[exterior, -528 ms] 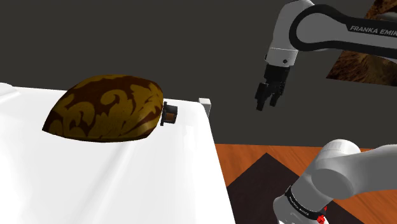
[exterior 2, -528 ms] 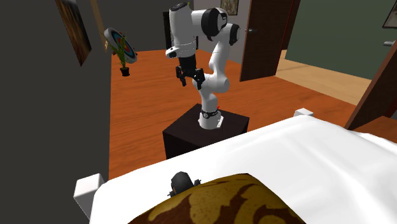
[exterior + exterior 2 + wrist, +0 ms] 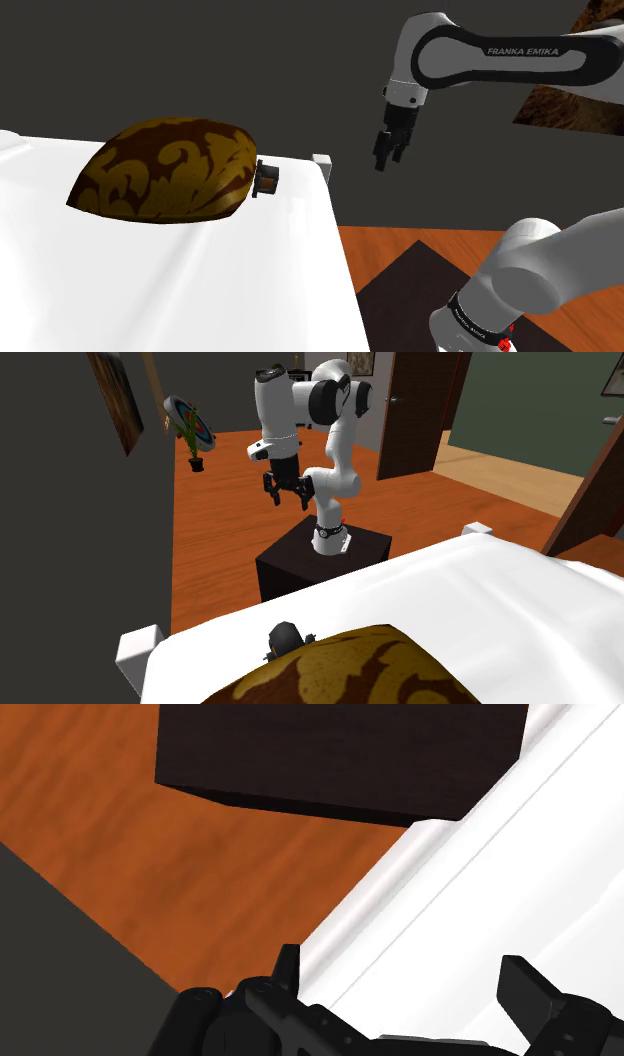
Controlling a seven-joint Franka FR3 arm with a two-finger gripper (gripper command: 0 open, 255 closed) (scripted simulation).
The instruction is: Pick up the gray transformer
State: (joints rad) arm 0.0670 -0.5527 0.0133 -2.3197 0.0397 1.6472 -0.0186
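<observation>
– gripper [image 3: 385, 160] hangs in the air off the side of the bed [image 3: 210, 290], over the floor, black fingers standing apart with nothing between them. where's the target?

– the transformer [image 3: 266, 179] is a small dark lump with an orange-brown face. it lies on the white bed, pressed against the end of the brown patterned pillow [image 3: 165, 170]. it's well apart from the gripper.

– so what could spoil the reach?

– mostly that pillow, i'd say. from the second exterior view the transformer [image 3: 284, 639] looks partly tucked under the pillow's [image 3: 350, 667] bulge. a finger coming down on that side may land on the pillow, so the jaws would close on cushion or on nothing.

– and the other side?

– it sits close to the bed's edge, near the white corner post [image 3: 322, 165]. a glancing touch could roll it off towards the floor or push it deeper under the pillow. i can't tell which way its long side runs, so a badly turned wrist is a risk too.

– anything on the way over?

– a low approach could clip the post or the bed's rim. the wrist view has the gripper [image 3: 410, 994] right over that rim, beside the dark stand [image 3: 340, 754].
</observation>
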